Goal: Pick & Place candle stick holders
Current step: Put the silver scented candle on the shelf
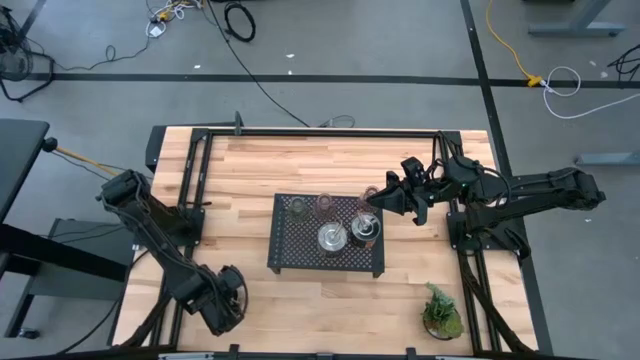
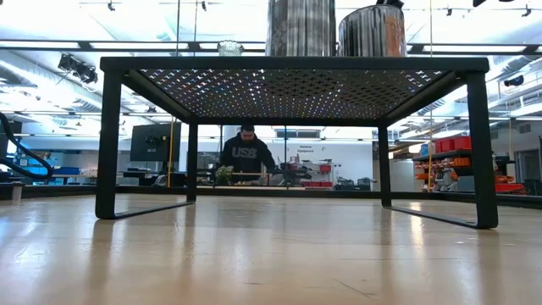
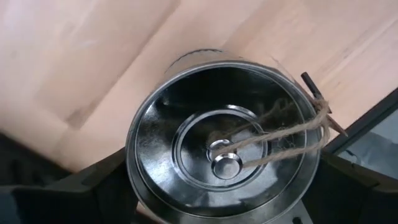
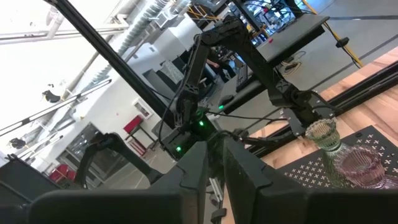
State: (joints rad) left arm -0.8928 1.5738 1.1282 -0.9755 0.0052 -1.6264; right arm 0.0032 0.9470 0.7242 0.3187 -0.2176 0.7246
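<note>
The high view looks straight down on the whole wooden table (image 1: 330,160) and takes in the black perforated tray (image 1: 300,250) at its middle, while the low view sits at table-top height close to that tray (image 2: 296,63) and looks level beneath it into the room, where a person (image 2: 244,152) stands far back. The left wrist view hangs very near above a silver holder (image 3: 224,149), looking down into it with bare tabletop beyond. The right wrist view tilts up over the tray's edge (image 4: 311,168) toward the room, sharing with the high view the greenish cup (image 4: 323,134) and pink cup (image 4: 357,165).
</note>
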